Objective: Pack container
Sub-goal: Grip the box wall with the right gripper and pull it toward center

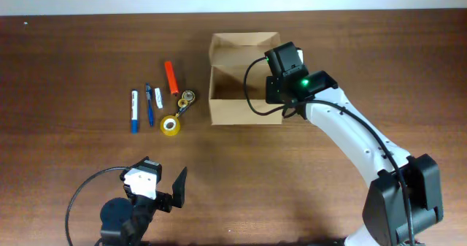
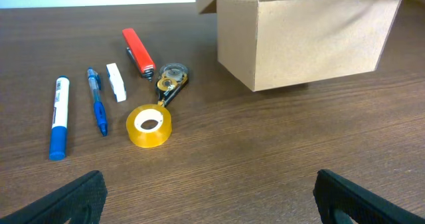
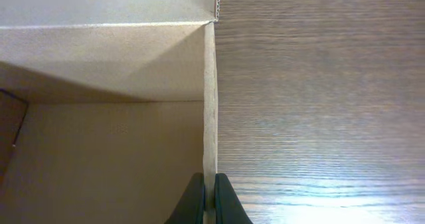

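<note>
Nearest, left gripper: low over the table at the near-left. Fingers are spread wide, with nothing between them and touching nothing.

Next, loose items in a cluster beyond that gripper and left of the box, all lying on the table:
- Roll: yellow tape, lying flat with the hole up, nearest of the cluster.
- Marker: white barrel, blue cap at the near end, leftmost.
- Pen: blue, just right of the marker, roughly parallel to it and apart from it.
- White piece: small and oblong, just right of the pen; its kind cannot be told.
- Dispenser: clear and yellow, its tail pointing at the roll. Whether the two touch cannot be told.
- Orange item: oblong with a dark near end, farthest of the cluster.

Then, box: tan cardboard, upright at mid-table toward the far side, just right of the cluster and well apart from the left gripper. It is open on top, with the flap folded back on the far side.

Last, right gripper: its arm extends from the near-right to the box's right wall. Fingers are pinched narrow on the top edge of that wall, one inside and one outside.
</note>
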Motion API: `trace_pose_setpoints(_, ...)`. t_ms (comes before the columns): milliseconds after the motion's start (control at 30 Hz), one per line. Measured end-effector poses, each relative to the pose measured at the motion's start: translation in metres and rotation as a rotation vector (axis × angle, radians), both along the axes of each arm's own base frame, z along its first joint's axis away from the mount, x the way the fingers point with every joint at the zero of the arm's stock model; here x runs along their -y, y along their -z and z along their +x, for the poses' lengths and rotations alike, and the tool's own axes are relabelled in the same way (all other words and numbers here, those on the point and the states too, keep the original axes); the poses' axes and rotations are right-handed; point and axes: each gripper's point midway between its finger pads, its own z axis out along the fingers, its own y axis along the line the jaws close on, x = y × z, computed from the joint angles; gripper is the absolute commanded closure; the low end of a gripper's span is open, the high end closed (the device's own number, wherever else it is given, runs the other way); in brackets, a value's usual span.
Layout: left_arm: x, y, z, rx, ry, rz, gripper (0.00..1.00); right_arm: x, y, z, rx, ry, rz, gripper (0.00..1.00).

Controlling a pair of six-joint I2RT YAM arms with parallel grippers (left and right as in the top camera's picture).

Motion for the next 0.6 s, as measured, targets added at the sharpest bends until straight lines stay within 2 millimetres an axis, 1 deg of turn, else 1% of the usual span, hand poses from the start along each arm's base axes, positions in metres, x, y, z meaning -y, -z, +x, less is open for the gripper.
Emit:
trace_pose_setpoints(133,0.000,0.000,0.000,0.000,0.000,0.000,0.01,0.003,0.007,-0.005,-0.020,0.004,-0.013,0.96)
trace_pose_setpoints(300,0.000,0.000,0.000,0.000,0.000,0.000,0.01,0.002,0.025,-0.015,-0.059,-0.021,-0.004,0.96)
trace_pose_setpoints(600,0.000,0.000,0.000,0.000,0.000,0.000,0.01,0.000,0.031,-0.022,-0.069,-0.044,0.007,0.96)
